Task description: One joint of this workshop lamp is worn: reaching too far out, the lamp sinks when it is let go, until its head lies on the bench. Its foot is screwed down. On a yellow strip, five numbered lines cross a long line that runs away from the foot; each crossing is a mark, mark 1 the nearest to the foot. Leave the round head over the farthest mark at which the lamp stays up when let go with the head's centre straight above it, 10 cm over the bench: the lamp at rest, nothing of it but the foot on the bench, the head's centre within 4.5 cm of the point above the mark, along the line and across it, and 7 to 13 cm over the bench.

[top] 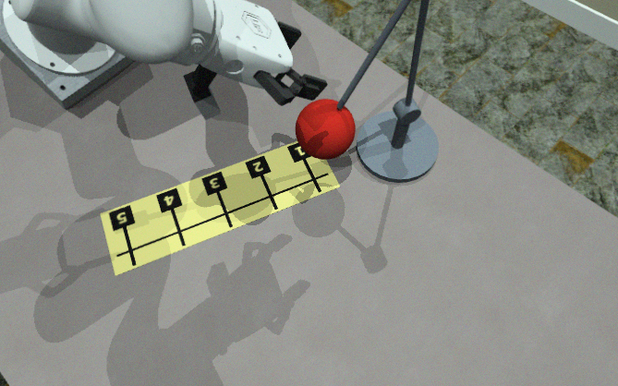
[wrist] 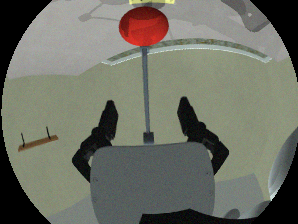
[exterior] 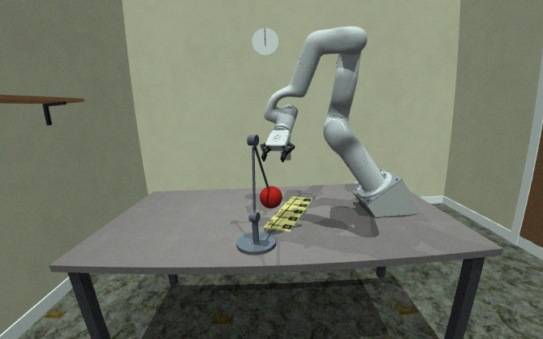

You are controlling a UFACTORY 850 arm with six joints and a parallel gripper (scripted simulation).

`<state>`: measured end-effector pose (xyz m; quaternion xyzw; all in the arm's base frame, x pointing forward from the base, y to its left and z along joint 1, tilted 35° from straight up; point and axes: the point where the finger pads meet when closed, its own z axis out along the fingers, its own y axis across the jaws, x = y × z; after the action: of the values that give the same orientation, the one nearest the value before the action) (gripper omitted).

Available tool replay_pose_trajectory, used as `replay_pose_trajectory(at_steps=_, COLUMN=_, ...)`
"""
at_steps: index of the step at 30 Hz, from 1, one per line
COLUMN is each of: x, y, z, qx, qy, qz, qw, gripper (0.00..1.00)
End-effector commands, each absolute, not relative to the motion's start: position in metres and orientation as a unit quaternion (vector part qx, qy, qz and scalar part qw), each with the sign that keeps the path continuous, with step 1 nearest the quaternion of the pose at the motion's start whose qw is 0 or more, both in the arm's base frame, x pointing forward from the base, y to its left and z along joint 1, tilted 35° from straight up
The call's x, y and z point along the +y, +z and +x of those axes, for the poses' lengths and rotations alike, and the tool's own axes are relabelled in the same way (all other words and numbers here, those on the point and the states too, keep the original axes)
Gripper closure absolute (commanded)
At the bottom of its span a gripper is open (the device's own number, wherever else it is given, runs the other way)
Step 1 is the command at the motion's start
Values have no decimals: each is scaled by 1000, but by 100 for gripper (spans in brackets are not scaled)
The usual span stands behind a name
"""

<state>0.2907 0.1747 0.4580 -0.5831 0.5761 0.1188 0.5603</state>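
The jaws stand spread wide and grasp nothing, hanging high over the tabletop (exterior: 159, 227) beside the lamp's upper rod (exterior: 261, 168). Below them the red head (top: 324, 128) floats off the surface, near the number 1 end of the yellow strip (top: 215, 211), its rod running up and away. The grey foot (top: 417, 158) sits flat just beyond that end of the strip
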Motion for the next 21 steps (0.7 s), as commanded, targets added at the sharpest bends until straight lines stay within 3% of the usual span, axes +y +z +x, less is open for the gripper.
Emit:
replay_pose_trajectory(at_steps=1, x=182, y=456, z=296, qx=575, qy=118, qz=-583, qw=561, gripper=0)
replay_pose_trajectory(at_steps=21, x=219, y=440, z=319, qx=576, qy=119, qz=-583, qw=561, gripper=0)
